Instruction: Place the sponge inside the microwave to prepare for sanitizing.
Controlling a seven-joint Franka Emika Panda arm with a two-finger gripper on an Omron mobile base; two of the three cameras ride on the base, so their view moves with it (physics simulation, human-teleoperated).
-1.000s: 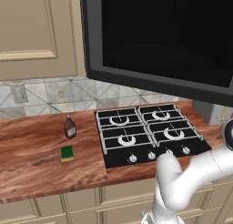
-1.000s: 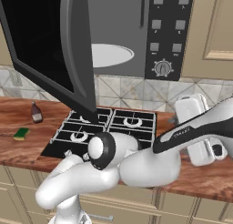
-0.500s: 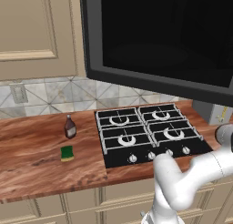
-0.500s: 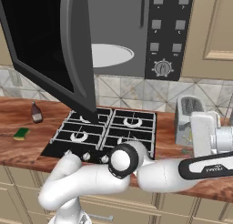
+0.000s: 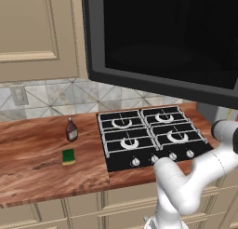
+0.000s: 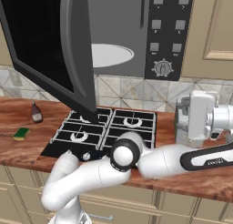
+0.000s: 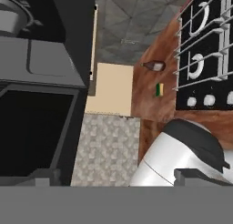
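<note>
Sponge (image 5: 68,156) lay flat on the wooden bench (image 5: 32,167), green face up, to the left of the black cooktop (image 5: 148,138) and just in front of the small brown bottle (image 5: 71,130); we found it untouched, so nothing of the carrying had been done. What was ready, we judged, was the microwave (image 6: 136,34): its dark glass door (image 6: 43,45) hung wide open above the burners, and the grey cavity with the white turntable (image 6: 111,55) stood clear to receive something. Everything else remained: reaching the sponge, gripping it, lifting it past the open door and setting it down inside. Our hand (image 6: 200,118) was far out at the right end of the bench, beside the silver toaster, well apart from the sponge and on the opposite side of the cooktop. From the hand view the sponge (image 7: 159,89) was a small green and yellow fleck in the distance, next to the bottle, with the fingers (image 7: 45,176) spread wide and holding nothing. We reckoned the arm, and perhaps the base, would have to swing a long way left before any grasp could begin.
</note>
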